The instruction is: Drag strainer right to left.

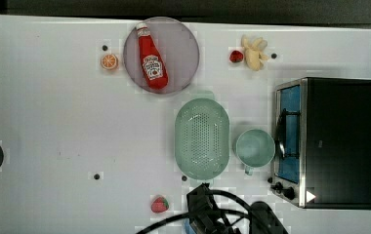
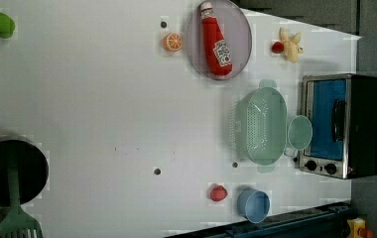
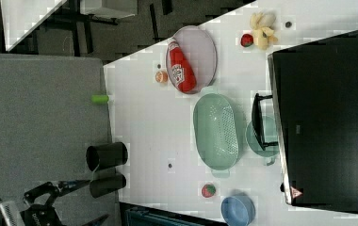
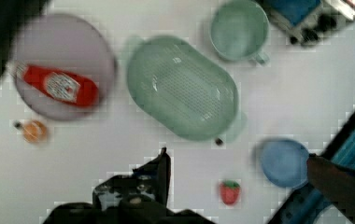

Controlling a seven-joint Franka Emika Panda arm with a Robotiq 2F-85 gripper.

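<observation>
While the gripper (image 4: 164, 161) hangs released, the oval, perforated plastic strainer (image 1: 202, 138) sits beside a round mug (image 1: 255, 148)

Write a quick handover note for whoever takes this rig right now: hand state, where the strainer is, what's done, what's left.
Hand: open, holding nothing, above the table and clear of the strainer.
Strainer: upright on the white table, between the plate with the ketchup bottle and the mug, which stands beside the toaster oven.
Done: nothing yet; strainer untouched.
Left: reach the strainer, catch its rim, drag it toward the top view's left across the open tabletop.
</observation>
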